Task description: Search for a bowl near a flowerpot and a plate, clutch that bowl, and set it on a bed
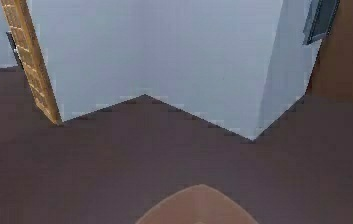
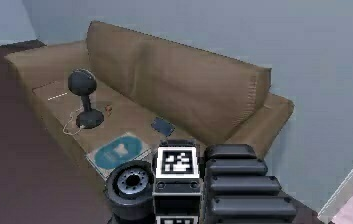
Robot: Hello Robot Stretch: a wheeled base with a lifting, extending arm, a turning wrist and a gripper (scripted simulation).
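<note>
Gripper (image 2: 132, 189) at front edge of sofa (image 2: 184, 80); load cannot be told. Bowl judged rigid, light, breakable: take by rim.

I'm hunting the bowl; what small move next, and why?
Probably turn the base toward the brown wooden door at the forward view's left: a pale blue wall corner stands ahead, and the tan fabric sofa bears a dark knobbed stand and flat blue items.

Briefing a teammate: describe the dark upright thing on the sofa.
A long tan sofa stands against the pale wall. On its seat's left half stands a dark object: round head, thin stem, flat base. Everything around it lies flat.
</note>
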